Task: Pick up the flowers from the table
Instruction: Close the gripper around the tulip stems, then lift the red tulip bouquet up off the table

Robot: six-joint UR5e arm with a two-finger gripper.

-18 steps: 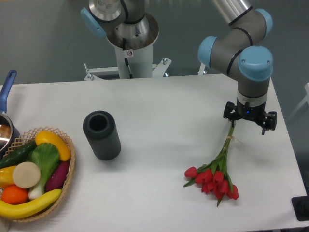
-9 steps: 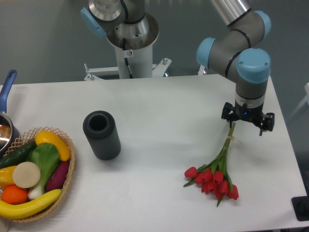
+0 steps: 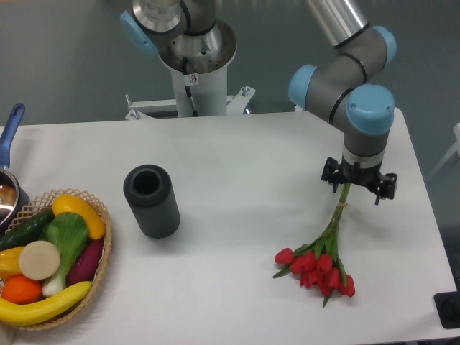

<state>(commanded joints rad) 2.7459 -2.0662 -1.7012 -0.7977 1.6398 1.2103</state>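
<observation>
The flowers (image 3: pixel 320 263), a bunch of red tulips with thin green stems, lie flat on the white table (image 3: pixel 244 158) at the front right, with the heads toward the front edge. The stems run up and back to my gripper (image 3: pixel 358 181). The gripper points straight down over the stem ends. Its black jaws are spread to either side and look open. The fingertips are hidden under the wrist, and I cannot see them touching the stems.
A black cylinder (image 3: pixel 151 200) stands left of the middle. A wicker basket of vegetables (image 3: pixel 50 259) sits at the front left corner, with a pot with a blue handle (image 3: pixel 8 154) behind it. My arm's base (image 3: pixel 192 57) stands behind the table.
The gripper has moved a little to the left, so it is more directly over the stem ends. The flowers have not moved.
</observation>
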